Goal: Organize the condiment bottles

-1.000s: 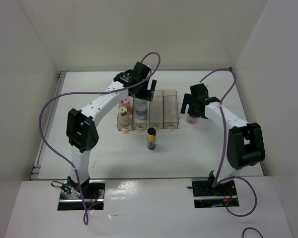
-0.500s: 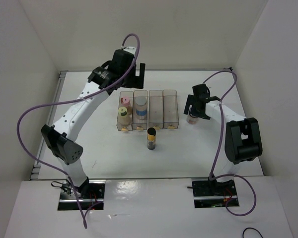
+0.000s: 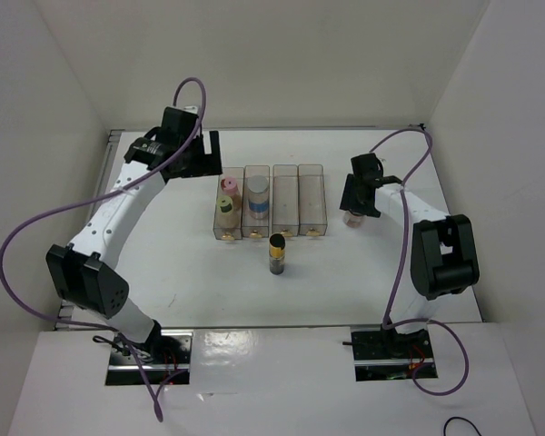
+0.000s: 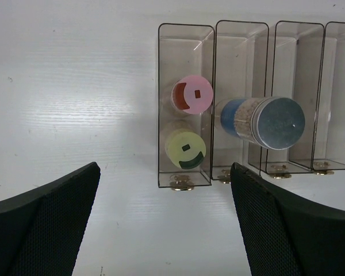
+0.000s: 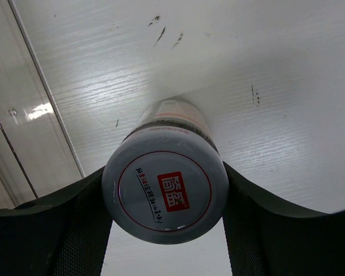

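A bottle with a lavender-grey cap (image 5: 165, 194) stands upright on the table right of the bins, also seen from above (image 3: 351, 217). My right gripper (image 5: 164, 198) is shut on it, with a finger pressed to each side of the cap. Two bottles, pink-capped (image 4: 192, 94) and yellow-green-capped (image 4: 186, 149), stand in the leftmost bin (image 4: 159, 115). A pale blue-white bottle (image 4: 261, 118) sits in the second bin. A dark bottle with a black-gold top (image 3: 277, 252) stands in front of the bins. My left gripper (image 4: 164, 230) (image 3: 209, 154) hangs open and empty, left of the bins.
Four clear rectangular bins (image 3: 311, 171) stand side by side at mid-table; the two on the right hold nothing. White walls close in the table on the left, back and right. Purple cables loop off both arms.
My left arm has swung up and leftward away from the bins, staying open. My right gripper has closed its fingers onto the lavender-grey-capped bottle.
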You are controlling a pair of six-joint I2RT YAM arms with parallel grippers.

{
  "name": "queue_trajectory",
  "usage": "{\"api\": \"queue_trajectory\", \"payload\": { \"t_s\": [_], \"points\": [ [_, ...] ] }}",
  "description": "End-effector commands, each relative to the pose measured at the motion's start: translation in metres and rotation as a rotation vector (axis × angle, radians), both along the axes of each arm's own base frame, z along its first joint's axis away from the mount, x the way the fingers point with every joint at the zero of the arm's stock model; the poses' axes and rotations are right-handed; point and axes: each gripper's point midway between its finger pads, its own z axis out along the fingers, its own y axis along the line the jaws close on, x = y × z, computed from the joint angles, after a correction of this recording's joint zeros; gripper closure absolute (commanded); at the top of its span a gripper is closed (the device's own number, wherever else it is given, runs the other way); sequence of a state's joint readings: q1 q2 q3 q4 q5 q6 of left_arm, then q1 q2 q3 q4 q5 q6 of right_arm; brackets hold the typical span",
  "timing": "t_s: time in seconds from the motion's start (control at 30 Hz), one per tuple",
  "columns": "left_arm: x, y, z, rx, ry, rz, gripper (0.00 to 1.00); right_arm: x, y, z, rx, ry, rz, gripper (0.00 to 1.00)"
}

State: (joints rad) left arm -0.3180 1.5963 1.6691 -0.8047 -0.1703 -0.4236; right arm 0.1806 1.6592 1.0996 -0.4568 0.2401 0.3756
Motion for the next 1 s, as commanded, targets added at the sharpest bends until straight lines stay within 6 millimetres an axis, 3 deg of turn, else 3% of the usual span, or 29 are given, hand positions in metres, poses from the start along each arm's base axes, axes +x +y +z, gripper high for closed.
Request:
{"api": "queue_trajectory", "payload": {
  "t_s": [0.0,0.13,0.2,0.23,0.33,0.53,0.57,0.67,0.8,0.9,0.97],
  "points": [
    [-0.005,-0.001,0.018,-0.062,-0.058,-0.008,0.00,0.019,-0.003,0.017,-0.011,-0.065,-0.019,0.55],
    [-0.008,0.013,0.012,-0.059,-0.051,0.022,0.00,0.017,-0.005,0.015,-0.022,-0.049,-0.024,0.72],
    [-0.011,0.019,0.008,-0.056,-0.043,0.035,0.00,0.022,-0.002,0.031,-0.023,-0.083,-0.021,0.81],
    [-0.010,0.024,0.010,-0.058,-0.052,0.047,0.00,0.019,-0.002,0.029,-0.025,-0.070,-0.020,0.83],
    [-0.011,0.033,-0.001,-0.070,-0.033,0.063,0.00,0.027,0.000,0.063,-0.009,-0.141,-0.009,0.89],
    [-0.018,0.057,-0.033,-0.119,0.021,0.136,0.00,0.036,0.015,0.126,0.023,-0.262,0.049,0.89],
    [-0.022,0.059,-0.047,-0.132,0.054,0.146,0.00,0.038,0.021,0.131,0.027,-0.272,0.071,0.89],
    [-0.024,0.070,-0.063,-0.152,0.080,0.170,0.00,0.040,0.039,0.161,0.047,-0.337,0.120,0.89],
    [-0.025,0.076,-0.073,-0.168,0.095,0.182,0.00,0.041,0.063,0.178,0.073,-0.373,0.189,0.88],
    [-0.028,0.082,-0.082,-0.174,0.110,0.195,0.00,0.041,0.087,0.180,0.084,-0.374,0.240,0.87],
    [-0.030,0.086,-0.089,-0.173,0.121,0.207,0.00,0.043,0.101,0.170,0.083,-0.351,0.267,0.85]
  ]
}}
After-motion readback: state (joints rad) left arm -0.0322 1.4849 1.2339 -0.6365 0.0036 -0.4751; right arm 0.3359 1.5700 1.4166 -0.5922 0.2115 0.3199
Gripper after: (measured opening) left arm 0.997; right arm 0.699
